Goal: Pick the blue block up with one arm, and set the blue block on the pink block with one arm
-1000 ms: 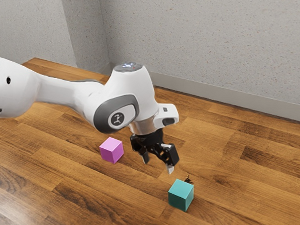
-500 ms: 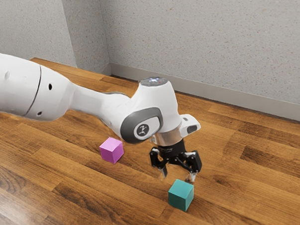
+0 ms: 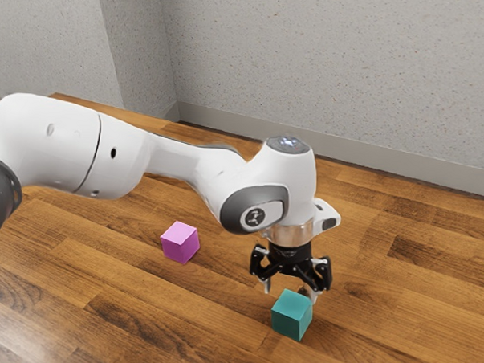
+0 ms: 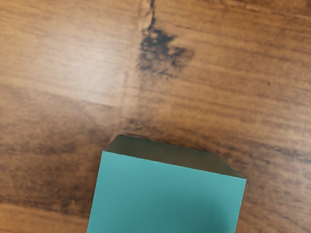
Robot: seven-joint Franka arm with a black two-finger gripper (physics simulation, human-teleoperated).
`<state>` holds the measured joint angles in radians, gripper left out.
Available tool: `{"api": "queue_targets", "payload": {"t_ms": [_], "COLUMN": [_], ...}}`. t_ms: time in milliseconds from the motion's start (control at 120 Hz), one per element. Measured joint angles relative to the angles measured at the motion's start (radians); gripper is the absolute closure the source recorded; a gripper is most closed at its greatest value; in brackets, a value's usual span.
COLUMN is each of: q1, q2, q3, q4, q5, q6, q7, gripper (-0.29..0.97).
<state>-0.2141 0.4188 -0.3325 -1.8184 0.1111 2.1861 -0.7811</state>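
On the brown wood-plank tabletop (image 3: pixel 400 237) lie a small pink cube (image 3: pixel 180 241) at left and a teal-blue cube (image 3: pixel 292 314) nearer, right, well apart.

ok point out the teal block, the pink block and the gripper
teal block (image 3: pixel 293 301), exterior view, on its top face
pink block (image 3: pixel 181 232), exterior view, on its top face
gripper (image 3: pixel 289 294), exterior view, midway between its open fingertips

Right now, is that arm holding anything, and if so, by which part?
Nothing is held. The jaws stand open just above the blue block, which sits on the wooden surface; they are not gripping it.
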Motion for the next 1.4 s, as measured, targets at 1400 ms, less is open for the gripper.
{"api": "queue_targets", "payload": {"t_ms": [1400], "q1": [-0.023], "q2": [0.055], "q3": [0.027], "q4": [-0.030], "q5": [-0.004], "q6": [0.133], "q7": [0.167], "gripper": [0.00]}}
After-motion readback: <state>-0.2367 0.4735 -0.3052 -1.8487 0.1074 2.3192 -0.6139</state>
